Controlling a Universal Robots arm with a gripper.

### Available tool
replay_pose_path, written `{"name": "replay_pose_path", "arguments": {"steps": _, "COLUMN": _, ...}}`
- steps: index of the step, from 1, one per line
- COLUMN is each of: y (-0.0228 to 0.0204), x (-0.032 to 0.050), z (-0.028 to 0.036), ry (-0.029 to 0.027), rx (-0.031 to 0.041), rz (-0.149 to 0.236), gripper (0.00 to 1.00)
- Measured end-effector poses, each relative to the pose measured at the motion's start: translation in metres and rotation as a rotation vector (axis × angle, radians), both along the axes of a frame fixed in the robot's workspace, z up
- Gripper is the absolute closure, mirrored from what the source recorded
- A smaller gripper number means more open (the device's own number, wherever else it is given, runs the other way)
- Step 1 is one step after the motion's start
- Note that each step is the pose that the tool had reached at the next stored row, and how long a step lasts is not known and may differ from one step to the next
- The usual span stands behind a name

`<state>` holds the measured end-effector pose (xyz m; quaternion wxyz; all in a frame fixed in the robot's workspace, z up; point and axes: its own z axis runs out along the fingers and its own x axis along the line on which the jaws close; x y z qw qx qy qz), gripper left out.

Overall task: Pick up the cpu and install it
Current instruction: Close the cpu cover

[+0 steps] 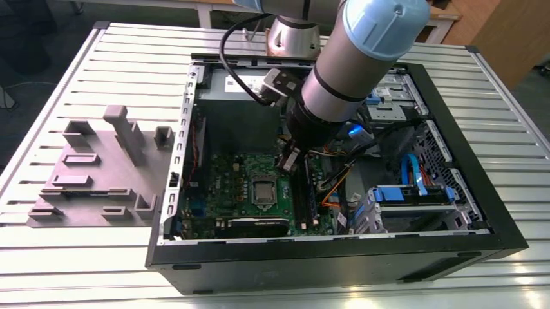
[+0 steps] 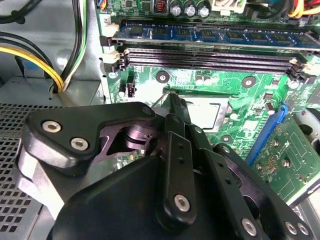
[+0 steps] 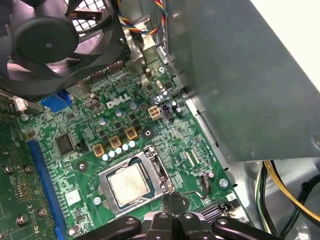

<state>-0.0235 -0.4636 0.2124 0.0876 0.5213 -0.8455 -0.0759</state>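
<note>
The cpu [image 3: 131, 183], a small silvery square chip, lies flat in the metal socket frame [image 3: 161, 170] on the green motherboard [image 3: 90, 135]. The exterior view shows the cpu [image 1: 262, 190] mid-board inside the open computer case. My gripper [image 3: 172, 201] hangs just off the socket's edge, fingers pressed together with nothing between them. In the second wrist view the black gripper [image 2: 175, 102] covers part of the cpu [image 2: 202, 112]. Seen from outside, the gripper [image 1: 292, 167] is low over the board, to the exterior view's right of the socket.
A black fan [image 3: 50, 45] and a grey metal box [image 3: 240, 75] flank the board. Memory slots [image 2: 210, 55] run beside the socket. Yellow cables [image 2: 45, 65] hang near the case wall. A grey fixture [image 1: 103, 167] sits on the slatted table. Blue drive brackets [image 1: 413, 193] fill the case's other side.
</note>
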Motion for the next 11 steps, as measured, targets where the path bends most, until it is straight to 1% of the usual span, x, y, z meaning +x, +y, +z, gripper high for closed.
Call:
{"name": "replay_pose_path", "arguments": {"steps": 2, "y": 0.0000, "x": 0.0000, "z": -0.0006, "ry": -0.0020, "rx": 0.0002, "rz": 0.008, "gripper": 0.90}}
{"name": "replay_pose_path", "arguments": {"steps": 11, "y": 0.0000, "x": -0.0006, "z": -0.0004, "ry": -0.0032, "rx": 0.0002, "rz": 0.012, "gripper": 0.90}}
